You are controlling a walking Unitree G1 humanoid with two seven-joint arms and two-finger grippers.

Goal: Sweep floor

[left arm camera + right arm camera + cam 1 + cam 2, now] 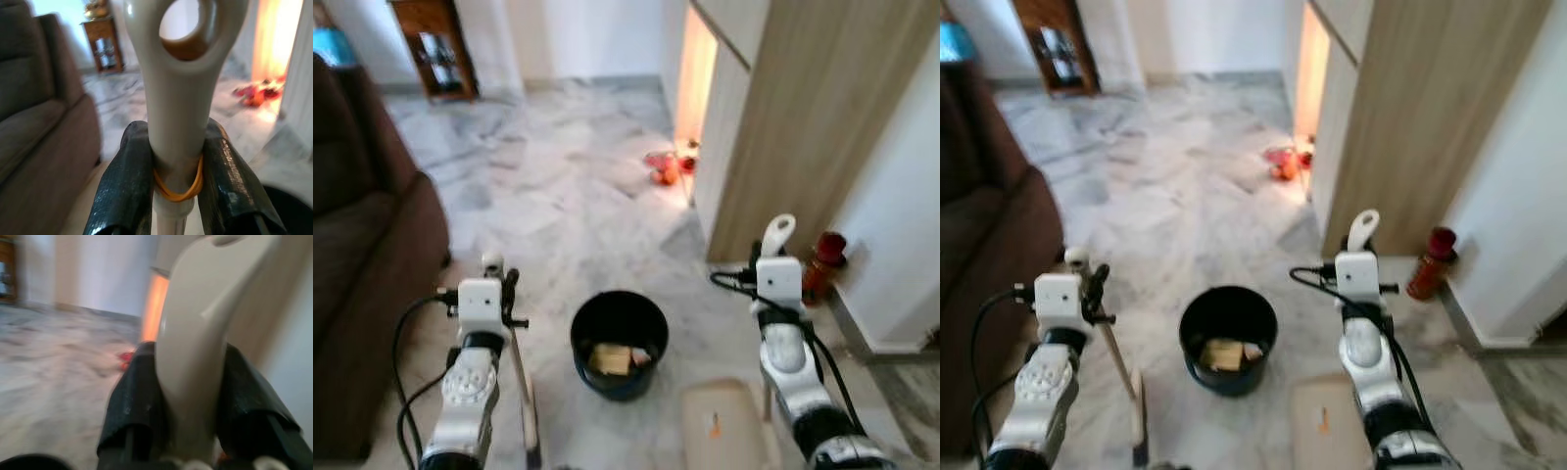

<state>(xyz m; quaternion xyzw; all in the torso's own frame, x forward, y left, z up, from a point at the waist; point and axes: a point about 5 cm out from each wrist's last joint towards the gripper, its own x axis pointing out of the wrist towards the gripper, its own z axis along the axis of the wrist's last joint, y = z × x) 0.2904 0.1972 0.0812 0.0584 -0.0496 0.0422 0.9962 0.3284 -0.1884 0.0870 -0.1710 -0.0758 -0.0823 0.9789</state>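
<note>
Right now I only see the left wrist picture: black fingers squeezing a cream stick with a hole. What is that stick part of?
Observer: The cream plastic handle runs down to a broom head by the floor, beside the left gripper.
Operator: Is there a bin anywhere?
Observer: Yes, a round black bucket stands on the grey marble floor between the arms, with scraps inside.
Operator: What is the other hand doing?
Observer: The right gripper is clamped on another cream handle, above a beige dustpan.
Operator: Any mess left?
Observer: Red and orange bits lie near the wooden cabinet.
</note>
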